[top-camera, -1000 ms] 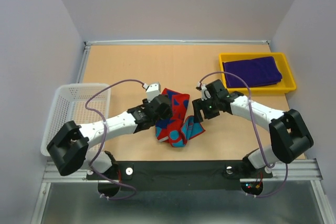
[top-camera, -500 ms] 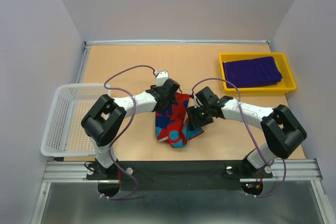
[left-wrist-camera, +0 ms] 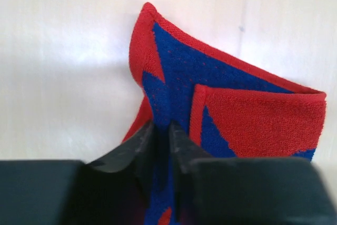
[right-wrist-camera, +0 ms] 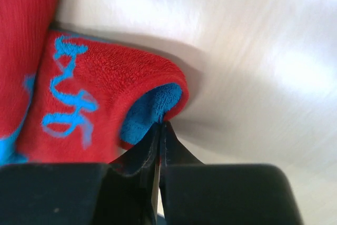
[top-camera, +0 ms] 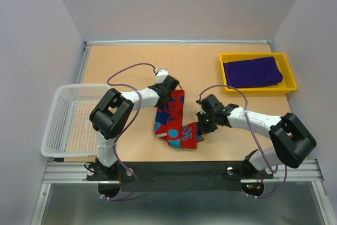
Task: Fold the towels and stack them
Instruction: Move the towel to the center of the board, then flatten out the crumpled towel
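A red towel with blue marks [top-camera: 174,119] lies stretched in a crumpled strip on the table's middle. My left gripper [top-camera: 169,89] is at its far end, shut on a fold of the red and dark-blue cloth [left-wrist-camera: 179,98]. My right gripper [top-camera: 202,126] is at its near right corner, jaws pinched on the red towel's edge [right-wrist-camera: 105,98] where the light-blue underside shows. A folded deep purple towel [top-camera: 253,71] lies in the yellow tray.
The yellow tray [top-camera: 288,64] stands at the back right. A white mesh basket [top-camera: 68,119] sits at the left edge. The wooden table [top-camera: 126,61] has walls on three sides.
Both grippers have closed on the red towel. The left one moved to the far end, the right one toward the near edge, and the towel is about as long as before.
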Available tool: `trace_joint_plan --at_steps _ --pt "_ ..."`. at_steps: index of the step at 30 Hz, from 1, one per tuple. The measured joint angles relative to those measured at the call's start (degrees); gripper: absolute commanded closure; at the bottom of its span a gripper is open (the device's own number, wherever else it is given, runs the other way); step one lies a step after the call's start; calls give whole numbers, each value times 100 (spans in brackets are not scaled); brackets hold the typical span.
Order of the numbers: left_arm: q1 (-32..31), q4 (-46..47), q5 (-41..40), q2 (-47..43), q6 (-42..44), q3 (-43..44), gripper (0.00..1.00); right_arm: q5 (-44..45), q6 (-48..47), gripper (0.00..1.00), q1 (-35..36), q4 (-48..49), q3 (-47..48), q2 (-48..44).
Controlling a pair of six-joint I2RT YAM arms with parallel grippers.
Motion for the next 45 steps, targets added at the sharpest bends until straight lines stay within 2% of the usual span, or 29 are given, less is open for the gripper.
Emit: trace_joint_plan --at_steps 14,16,19,20,21,22,24,26,27,29,31,35,39,45 --pt "1687 -146 210 -76 -17 9 76 520 1123 100 2 -66 -758 -933" --pt "1888 -302 249 -74 52 105 74 525 1180 100 2 -107 -815 -1019" --pt "2127 -557 323 -50 162 369 64 551 1222 100 2 -181 -852 -1108" --pt "2192 -603 343 -50 188 468 54 553 1224 98 2 -192 -859 -1117" --pt "2236 -636 367 -50 212 564 50 553 1224 95 2 -199 -859 -1117" --pt "2256 -640 417 -52 236 643 46 551 1224 92 2 -199 -859 -1117" --pt "2253 -612 557 -105 243 699 39 527 1209 78 2 -201 -857 -1117" --pt "2225 -671 717 -249 236 673 36 492 1158 67 0 -234 -846 -1121" --pt "2223 -691 780 -339 229 656 35 481 1143 57 0 -280 -824 -1147" --pt "2205 -654 955 -723 208 459 35 479 1067 52 0 -354 -758 -1233" --pt "2190 -651 1093 -1075 192 365 35 479 929 51 0 -437 -575 -1381" --pt "2188 -446 1200 -1235 188 376 35 387 638 51 0 -437 -245 -1558" --pt "2190 -358 1226 -870 164 376 42 195 345 50 0 -448 -129 -1561" --pt "2197 -282 1196 -199 170 393 42 -46 57 50 0 -577 -129 -1513"
